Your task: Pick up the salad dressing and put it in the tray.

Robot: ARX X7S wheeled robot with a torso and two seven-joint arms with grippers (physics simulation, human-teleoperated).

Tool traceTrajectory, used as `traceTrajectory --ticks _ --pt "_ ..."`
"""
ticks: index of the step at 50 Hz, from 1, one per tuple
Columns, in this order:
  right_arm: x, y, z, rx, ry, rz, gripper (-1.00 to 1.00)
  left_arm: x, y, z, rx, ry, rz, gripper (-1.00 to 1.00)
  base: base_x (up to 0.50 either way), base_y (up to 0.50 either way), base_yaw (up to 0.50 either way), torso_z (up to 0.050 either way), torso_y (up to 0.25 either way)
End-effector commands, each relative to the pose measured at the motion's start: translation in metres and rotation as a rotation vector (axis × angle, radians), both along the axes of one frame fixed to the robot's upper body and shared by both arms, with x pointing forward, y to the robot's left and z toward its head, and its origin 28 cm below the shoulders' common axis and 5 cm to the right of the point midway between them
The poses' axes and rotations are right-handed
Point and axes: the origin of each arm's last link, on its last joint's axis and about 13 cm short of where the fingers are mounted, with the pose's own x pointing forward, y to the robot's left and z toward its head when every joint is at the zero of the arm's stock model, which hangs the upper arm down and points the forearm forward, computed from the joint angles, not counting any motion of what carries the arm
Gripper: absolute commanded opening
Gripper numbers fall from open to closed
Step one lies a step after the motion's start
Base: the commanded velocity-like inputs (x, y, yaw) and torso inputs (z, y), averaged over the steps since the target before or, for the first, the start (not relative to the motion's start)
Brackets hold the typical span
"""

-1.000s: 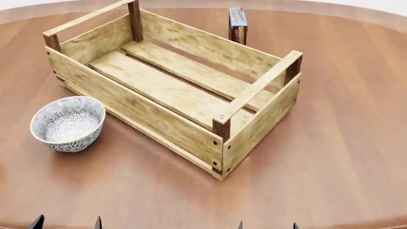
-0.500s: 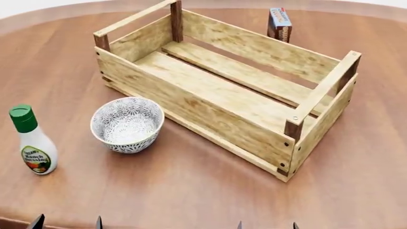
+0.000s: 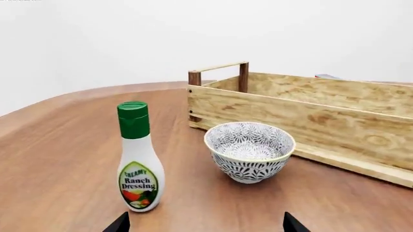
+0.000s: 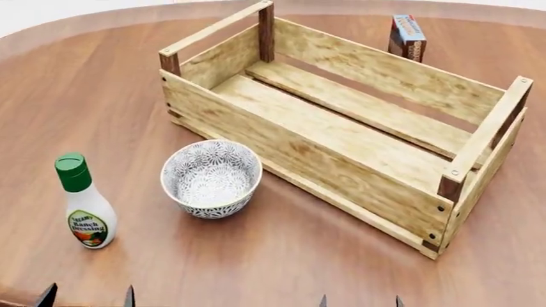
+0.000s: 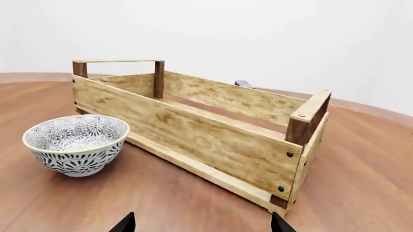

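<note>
White plastic salad dressing (image 4: pixel 88 214), green cap, upright on surface (image 4: pixel 282 262) beside bowl (image 4: pixel 211 178), outside tray (image 4: pixel 282 160). Likely light, smooth, tippy; grip mid-body. Both grippers' fingers spread, empty.

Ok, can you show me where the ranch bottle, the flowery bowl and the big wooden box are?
ranch bottle (image 4: pixel 88 214), head view, on its white body above the label.
flowery bowl (image 4: pixel 211 201), head view, on its patterned outer wall.
big wooden box (image 4: pixel 282 148), head view, on its near side plank.

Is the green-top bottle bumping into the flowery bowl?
Apart. The head view shows bare table between the ranch dressing bottle and the patterned bowl; the left wrist view shows the same gap.
</note>
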Motion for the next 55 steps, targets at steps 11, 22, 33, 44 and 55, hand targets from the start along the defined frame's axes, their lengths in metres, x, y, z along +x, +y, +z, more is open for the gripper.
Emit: traceTrajectory --ticks 11,22,33,44,55 --pt "0.002 -0.011 0.071 0.023 -0.117 -0.049 1.0 0.004 0.007 0.058 -0.022 -0.11 0.013 1.0 0.5 0.0 0.0 0.0 0.0" --pt "0.001 -0.014 0.083 0.029 -0.159 -0.072 1.0 0.005 0.012 0.082 -0.061 -0.177 0.048 1.0 0.5 0.0 0.0 0.0 0.0" --pt "0.001 -0.014 0.086 0.022 -0.178 -0.074 1.0 0.005 0.013 0.085 -0.067 -0.181 0.043 1.0 0.5 0.0 0.0 0.0 0.0" --pt "0.001 -0.016 0.086 0.05 -0.18 -0.084 1.0 0.004 0.014 0.085 -0.062 -0.182 0.044 1.0 0.5 0.0 0.0 0.0 0.001" --pt "0.0 -0.015 0.08 0.059 -0.189 -0.08 1.0 0.005 0.014 0.083 -0.059 -0.182 0.045 1.0 0.07 0.0 0.09 0.0 0.0"
